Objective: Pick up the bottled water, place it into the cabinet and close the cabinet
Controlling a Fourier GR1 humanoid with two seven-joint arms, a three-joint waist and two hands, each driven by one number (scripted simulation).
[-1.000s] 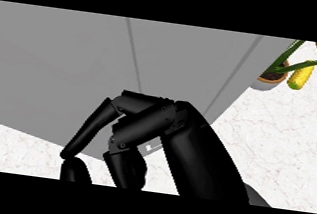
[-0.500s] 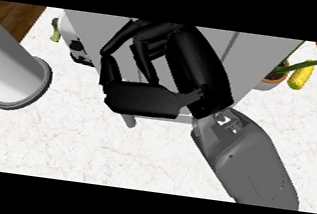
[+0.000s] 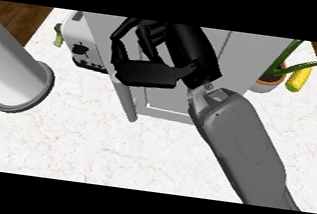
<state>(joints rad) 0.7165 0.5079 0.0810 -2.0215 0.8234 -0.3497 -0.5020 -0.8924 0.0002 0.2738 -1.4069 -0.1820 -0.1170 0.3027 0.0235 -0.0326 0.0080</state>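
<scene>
My right hand [image 3: 151,70] is at the top middle of the head view, over the front of the grey cabinet [image 3: 232,53]. Its fingers [image 3: 138,30] are curled in front of the cabinet door [image 3: 128,102], which is shut. The right forearm [image 3: 238,145] runs down to the lower right. No bottled water shows; the hand hides part of the cabinet's front. My left arm doesn't show; a grey cylinder stands on the counter at the left edge.
A toaster [image 3: 80,48] stands just left of the cabinet. A potted plant [image 3: 273,76] and a yellow corn cob [image 3: 298,79] sit at the right. The white marble counter [image 3: 97,146] stretches toward me, with wooden floor [image 3: 9,19] beyond its sides.
The right hand has gone from close under my view to further out against the cabinet's front, and more of the counter shows. The grey cylinder came into view at the left.
</scene>
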